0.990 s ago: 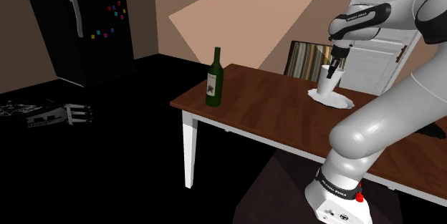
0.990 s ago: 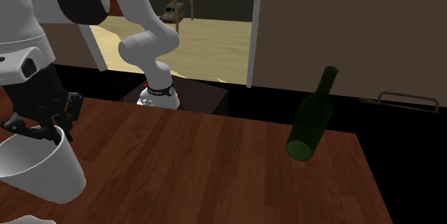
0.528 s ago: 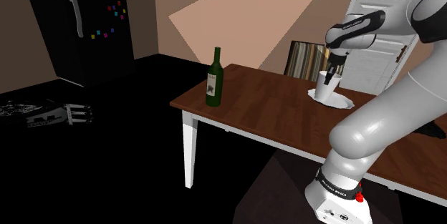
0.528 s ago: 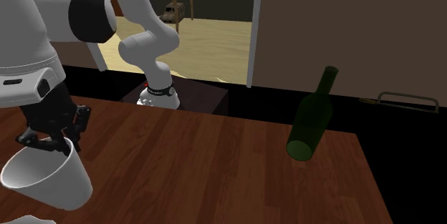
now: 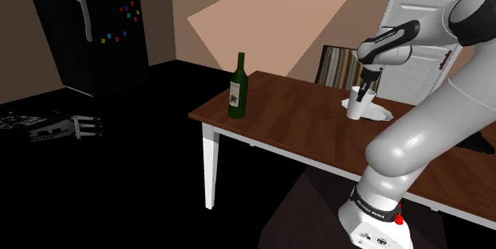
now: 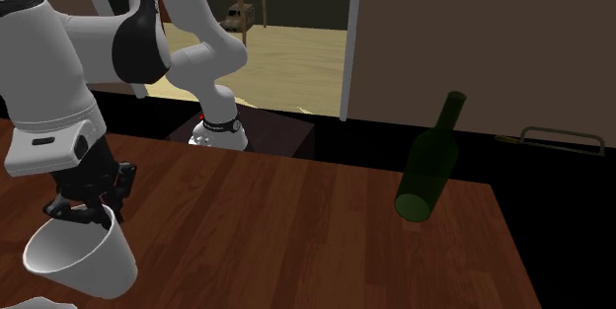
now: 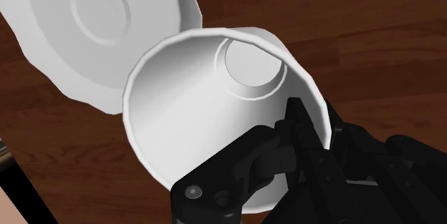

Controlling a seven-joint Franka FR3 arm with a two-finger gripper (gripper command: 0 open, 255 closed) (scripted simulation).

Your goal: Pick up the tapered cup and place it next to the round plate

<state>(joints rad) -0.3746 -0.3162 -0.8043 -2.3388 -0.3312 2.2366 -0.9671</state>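
Observation:
The tapered cup (image 5: 359, 104) is plain white and hangs tilted just over the brown wooden table (image 5: 294, 120), with my gripper (image 5: 365, 90) shut on its rim. One finger sits inside the cup (image 7: 208, 108) and one outside, at the gripper (image 7: 319, 126). The round white plate (image 7: 93, 22) lies right beside the cup, their edges overlapping in the wrist view. In the shoulder view the plate (image 5: 380, 113) is just to the cup's right. From the second exterior view the cup (image 6: 84, 258) leans under the gripper (image 6: 87, 216). I cannot tell whether the cup touches the table.
A dark green bottle (image 5: 238, 88) stands near the table's left corner in the shoulder view, well away from the cup; the bottle (image 6: 429, 169) is also at the second exterior view's right. A striped chair back (image 5: 338, 66) rises behind the table. My stand (image 6: 219, 131) is beyond the table's edge.
The gripper has come down with the cup, from above the plate toward the tabletop beside it. The bottle and plate have not moved.

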